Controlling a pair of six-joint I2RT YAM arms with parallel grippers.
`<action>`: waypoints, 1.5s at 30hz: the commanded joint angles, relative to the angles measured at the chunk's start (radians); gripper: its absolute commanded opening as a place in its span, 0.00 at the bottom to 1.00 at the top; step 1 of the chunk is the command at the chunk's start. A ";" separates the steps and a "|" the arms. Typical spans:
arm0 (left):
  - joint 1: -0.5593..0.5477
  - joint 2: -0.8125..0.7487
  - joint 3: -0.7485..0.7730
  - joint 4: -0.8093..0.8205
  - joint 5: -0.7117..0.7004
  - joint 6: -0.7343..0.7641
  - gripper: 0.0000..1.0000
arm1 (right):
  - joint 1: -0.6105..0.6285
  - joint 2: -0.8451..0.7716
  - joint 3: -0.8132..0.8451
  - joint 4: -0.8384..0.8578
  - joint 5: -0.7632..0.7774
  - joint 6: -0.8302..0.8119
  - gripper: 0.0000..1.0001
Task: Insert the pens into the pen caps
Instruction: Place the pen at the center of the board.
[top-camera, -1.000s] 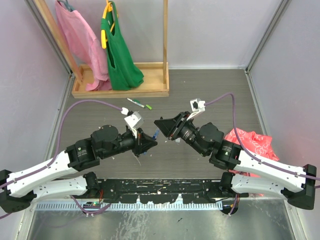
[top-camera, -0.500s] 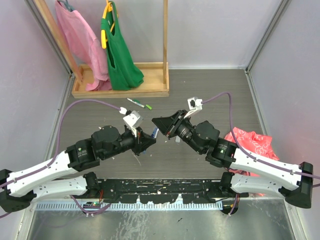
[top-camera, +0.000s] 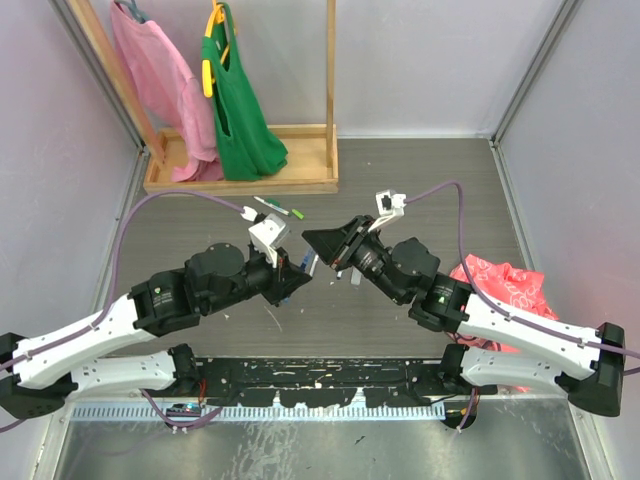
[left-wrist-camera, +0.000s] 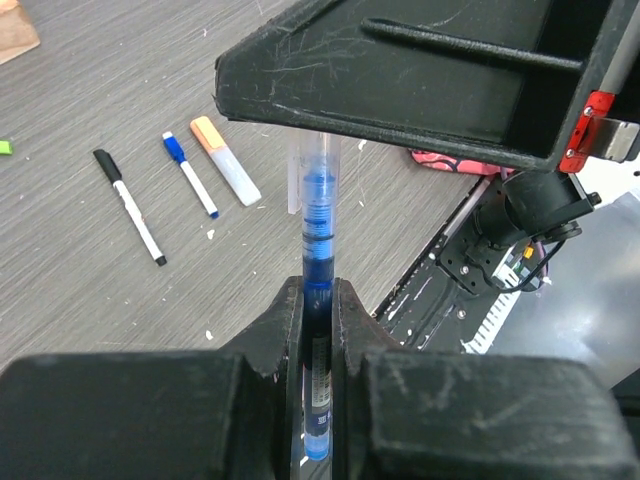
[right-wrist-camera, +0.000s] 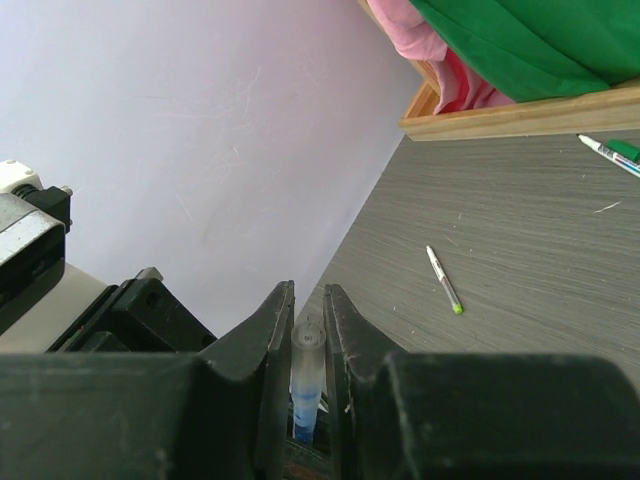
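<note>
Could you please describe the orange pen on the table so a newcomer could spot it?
On the grey table, in the left wrist view, three pens lie side by side. The orange pen is the rightmost, next to the blue pen, with the black pen farthest left. It alone has an orange end and a thick barrel.

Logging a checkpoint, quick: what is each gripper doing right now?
Left gripper: shut on the blue pen.
Right gripper: shut on the clear pen cap.
</note>
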 joint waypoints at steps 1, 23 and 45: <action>0.008 -0.006 0.123 0.280 -0.095 0.035 0.00 | 0.073 0.034 -0.065 -0.148 -0.162 0.025 0.00; 0.009 0.011 0.215 0.306 -0.141 0.071 0.00 | 0.457 0.215 -0.164 -0.117 0.121 0.192 0.00; 0.008 -0.040 0.152 0.320 -0.156 0.050 0.00 | 0.527 0.200 -0.115 -0.195 0.274 0.168 0.00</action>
